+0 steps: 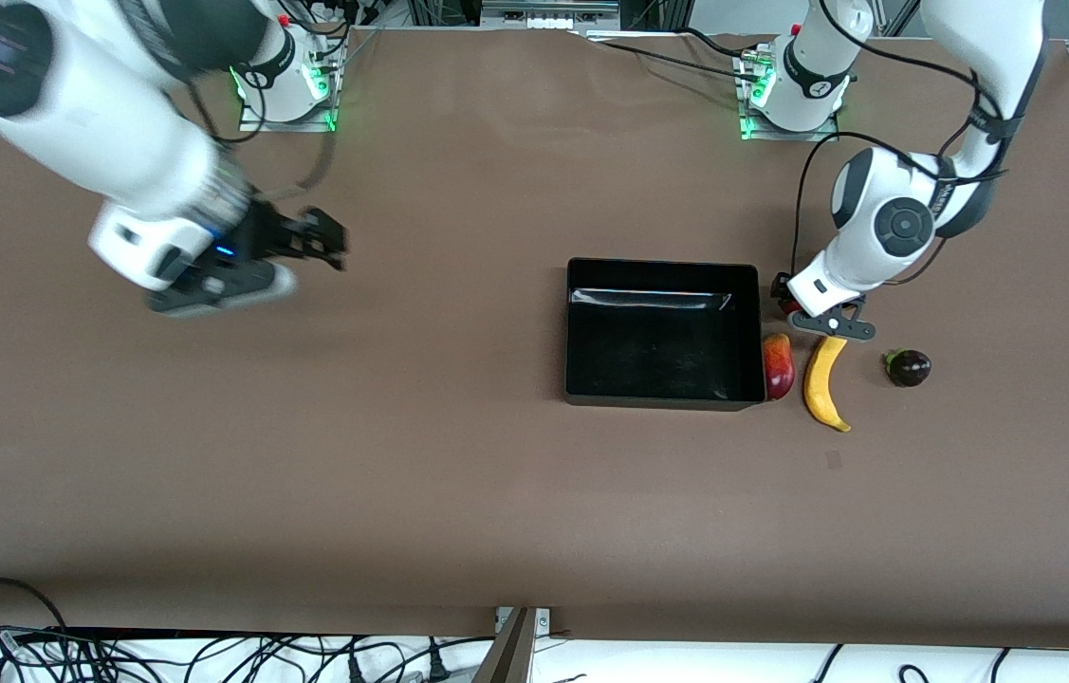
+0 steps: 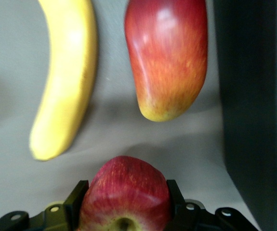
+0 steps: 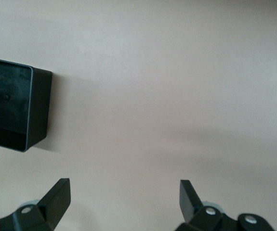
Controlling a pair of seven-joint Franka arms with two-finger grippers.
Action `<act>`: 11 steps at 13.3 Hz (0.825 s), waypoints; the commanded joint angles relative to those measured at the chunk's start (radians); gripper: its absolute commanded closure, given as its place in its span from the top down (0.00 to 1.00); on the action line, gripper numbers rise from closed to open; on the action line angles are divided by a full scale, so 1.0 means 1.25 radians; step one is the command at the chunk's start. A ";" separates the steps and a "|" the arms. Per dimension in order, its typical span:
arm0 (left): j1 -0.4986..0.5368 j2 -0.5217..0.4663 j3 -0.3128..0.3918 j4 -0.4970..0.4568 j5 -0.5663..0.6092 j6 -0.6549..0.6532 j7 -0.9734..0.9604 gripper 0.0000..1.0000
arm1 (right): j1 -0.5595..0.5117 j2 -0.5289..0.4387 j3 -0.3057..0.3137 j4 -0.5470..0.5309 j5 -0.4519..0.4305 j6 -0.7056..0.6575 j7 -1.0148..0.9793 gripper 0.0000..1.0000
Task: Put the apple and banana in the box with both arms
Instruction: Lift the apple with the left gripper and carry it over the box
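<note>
Beside the box [image 1: 657, 332], my left gripper [image 2: 125, 204] squeezes the apple [image 2: 125, 192]. It could bump the banana [image 1: 823, 382] lying close by. My right gripper [image 3: 124, 197] waits wide open, holding nothing.

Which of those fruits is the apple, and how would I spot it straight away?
Find the black box on the brown table; at its end toward the left arm's base lie a red-yellow mango-like fruit and a banana. The apple sits farther from the front camera than both, between the fingers of the left gripper. It is round, red-streaked, with a stem dimple, not elongated.
</note>
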 commanded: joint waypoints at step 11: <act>-0.053 0.181 -0.199 0.200 0.015 -0.044 -0.405 0.43 | -0.075 -0.179 0.017 -0.179 -0.108 -0.023 -0.049 1.00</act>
